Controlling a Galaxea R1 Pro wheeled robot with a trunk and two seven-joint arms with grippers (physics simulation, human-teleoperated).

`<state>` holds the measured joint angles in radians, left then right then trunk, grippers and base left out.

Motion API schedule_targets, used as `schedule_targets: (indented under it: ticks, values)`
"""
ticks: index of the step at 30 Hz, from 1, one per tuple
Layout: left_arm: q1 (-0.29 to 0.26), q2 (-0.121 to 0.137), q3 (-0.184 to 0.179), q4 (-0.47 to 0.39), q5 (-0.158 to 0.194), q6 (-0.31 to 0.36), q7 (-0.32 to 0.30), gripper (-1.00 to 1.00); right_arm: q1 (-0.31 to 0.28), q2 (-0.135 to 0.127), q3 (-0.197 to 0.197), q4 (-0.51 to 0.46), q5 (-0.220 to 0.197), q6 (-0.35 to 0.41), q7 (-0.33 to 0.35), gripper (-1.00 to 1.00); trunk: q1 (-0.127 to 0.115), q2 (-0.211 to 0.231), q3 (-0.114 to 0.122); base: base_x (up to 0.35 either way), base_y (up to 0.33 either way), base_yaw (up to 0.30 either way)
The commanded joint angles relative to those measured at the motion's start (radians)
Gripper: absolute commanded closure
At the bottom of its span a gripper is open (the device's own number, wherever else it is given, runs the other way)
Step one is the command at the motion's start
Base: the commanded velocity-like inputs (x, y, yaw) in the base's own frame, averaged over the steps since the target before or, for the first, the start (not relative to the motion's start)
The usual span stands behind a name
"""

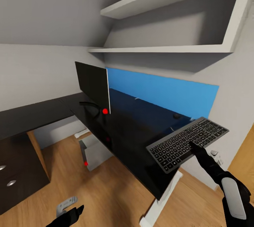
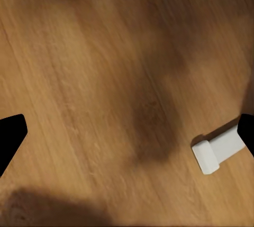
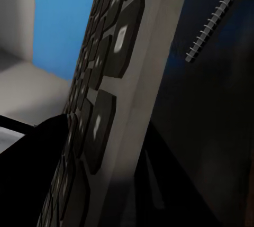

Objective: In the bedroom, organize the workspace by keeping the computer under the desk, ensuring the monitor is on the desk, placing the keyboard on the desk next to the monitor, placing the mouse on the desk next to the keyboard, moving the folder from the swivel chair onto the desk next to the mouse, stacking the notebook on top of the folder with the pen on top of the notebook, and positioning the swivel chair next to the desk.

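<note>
The right pincer [image 1: 193, 145] pinches the slim black-keyed grey keyboard [image 1: 187, 138] above the glossy black table [image 1: 134, 138]. The left pincer [image 2: 127, 132] (spread wide) hangs over the wood plank floor [image 2: 106, 79].

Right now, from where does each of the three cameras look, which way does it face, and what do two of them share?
Head view: from the robot's head, looking forward and down over the desk, monitor and computer beneath; the right end effector holds the keyboard, the left end effector hangs low.
Left wrist view: on the left arm, facing down at the wooden floor; dark fingertips at the edges.
Right wrist view: on the right arm, close along the keyboard; a dark finger shows.
Shared: head and right wrist views both show the keyboard.
</note>
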<state>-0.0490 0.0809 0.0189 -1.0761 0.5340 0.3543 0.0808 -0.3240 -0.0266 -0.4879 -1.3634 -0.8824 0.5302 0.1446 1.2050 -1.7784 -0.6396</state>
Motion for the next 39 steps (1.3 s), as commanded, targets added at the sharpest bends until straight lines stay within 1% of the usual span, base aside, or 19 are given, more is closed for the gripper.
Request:
schedule_targets:
  ticks: [1, 8, 16, 22, 32, 39]
  values:
    - [0.000, 0.000, -0.001, -0.001, 0.011, 0.005, 0.007, -1.00, -0.001, 0.001, -0.002, 0.000, -0.001, 0.007, 0.003, 1.00, 0.000, -0.001, -0.001, 0.083, 0.127, -0.259]
    - [0.000, 0.000, -0.001, -0.001, 0.011, 0.005, 0.008, -1.00, -0.001, 0.001, -0.003, 0.000, 0.011, 0.007, 0.003, 1.00, 0.000, -0.001, -0.001, 0.010, 0.045, -0.263]
    - [0.000, 0.000, -0.001, -0.001, 0.012, 0.005, 0.008, -1.00, -0.001, 0.001, -0.002, 0.000, 0.013, 0.007, 0.004, 1.00, 0.000, -0.001, -0.001, -0.204, 0.197, -0.264]
    - [0.000, 0.000, -0.001, -0.001, 0.012, 0.005, 0.008, -1.00, -0.001, 0.001, -0.002, 0.001, 0.013, 0.007, 0.004, 1.00, 0.000, -0.001, -0.001, -0.136, 0.289, -0.264]
    - [0.000, -0.001, -0.006, -0.001, 0.011, 0.003, 0.008, -1.00, -0.001, 0.001, -0.002, 0.003, 0.013, 0.007, 0.004, 1.00, 0.000, -0.001, 0.002, -0.009, 0.329, -0.264]
    - [0.000, -0.001, -0.008, -0.001, 0.012, -0.025, 0.008, -1.00, -0.001, 0.001, -0.002, 0.003, 0.013, 0.007, 0.004, 1.00, 0.000, -0.001, 0.004, 0.037, 0.331, -0.264]
